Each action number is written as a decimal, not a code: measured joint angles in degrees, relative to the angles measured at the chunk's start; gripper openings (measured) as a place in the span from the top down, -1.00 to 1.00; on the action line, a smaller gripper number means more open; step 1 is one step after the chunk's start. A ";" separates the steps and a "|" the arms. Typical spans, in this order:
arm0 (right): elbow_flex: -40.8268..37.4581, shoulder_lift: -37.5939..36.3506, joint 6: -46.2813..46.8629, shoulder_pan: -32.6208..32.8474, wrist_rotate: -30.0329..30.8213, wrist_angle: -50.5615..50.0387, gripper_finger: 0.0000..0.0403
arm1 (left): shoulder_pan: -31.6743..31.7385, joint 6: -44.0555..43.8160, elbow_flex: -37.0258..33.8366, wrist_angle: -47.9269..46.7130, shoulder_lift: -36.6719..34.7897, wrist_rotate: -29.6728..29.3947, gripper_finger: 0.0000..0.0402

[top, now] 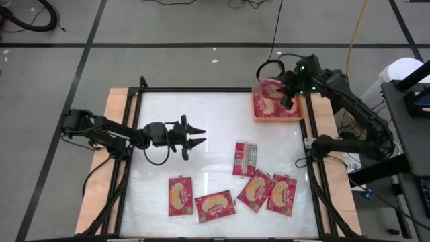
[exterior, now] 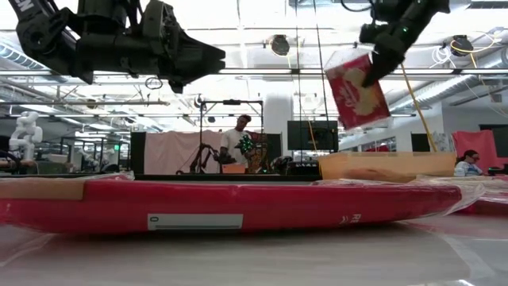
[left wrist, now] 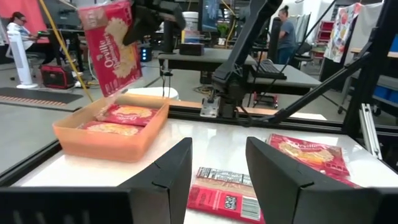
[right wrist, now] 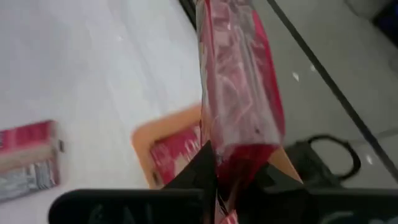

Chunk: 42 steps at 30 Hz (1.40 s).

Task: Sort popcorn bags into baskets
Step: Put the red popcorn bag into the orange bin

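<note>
The orange tray (top: 258, 114) sits at the table's far right corner, with at least two red popcorn packets (left wrist: 127, 114) lying flat in it. My right gripper (top: 290, 96) hovers over the tray, shut on another red packet (exterior: 357, 91) that hangs above it. My left gripper (top: 198, 135) is open and holds nothing, raised above the table's middle left and pointing right. Several more packets lie flat on the near half of the table: one (top: 245, 159) shows its grey panel, and others (top: 180, 196) (top: 215, 205) (top: 255, 190) (top: 282, 195) lie picture side up. My right gripper pinches the red packet between its two fingers (right wrist: 199, 167) at one end (right wrist: 239, 152). That end is the packet's upper one (left wrist: 127, 15). The packet is lifted clear and hangs tilted below the fingers, above the orange tray (left wrist: 112, 140).
Black frame rails (top: 201, 90) run around the white tabletop, with wooden strips outside them. The table's middle and far left are bare white surface. A packet (exterior: 238, 205) lies right in front of the low camera. People and equipment stand in the room beyond the table.
</note>
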 joint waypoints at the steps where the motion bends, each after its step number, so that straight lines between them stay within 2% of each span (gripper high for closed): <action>1: 0.00 0.11 -0.23 -1.38 -0.09 -0.89 0.91 | -0.18 0.06 0.00 0.02 0.00 0.00 0.24; 8: -0.02 1.35 0.17 -8.65 -0.26 -7.33 0.91 | -0.98 1.14 0.00 -0.73 0.00 0.00 0.23; 17: -0.02 6.22 1.16 -14.17 -2.57 -14.65 0.91 | -1.20 0.94 0.00 -0.92 0.00 0.00 0.23; 34: -0.02 14.48 -1.30 -15.73 -3.45 -16.35 0.91 | -2.45 1.50 0.00 -3.78 0.00 0.02 0.23; 42: -0.02 15.52 -0.85 -15.66 -1.78 -15.89 0.75 | -2.40 1.84 0.00 -4.17 0.00 0.00 0.23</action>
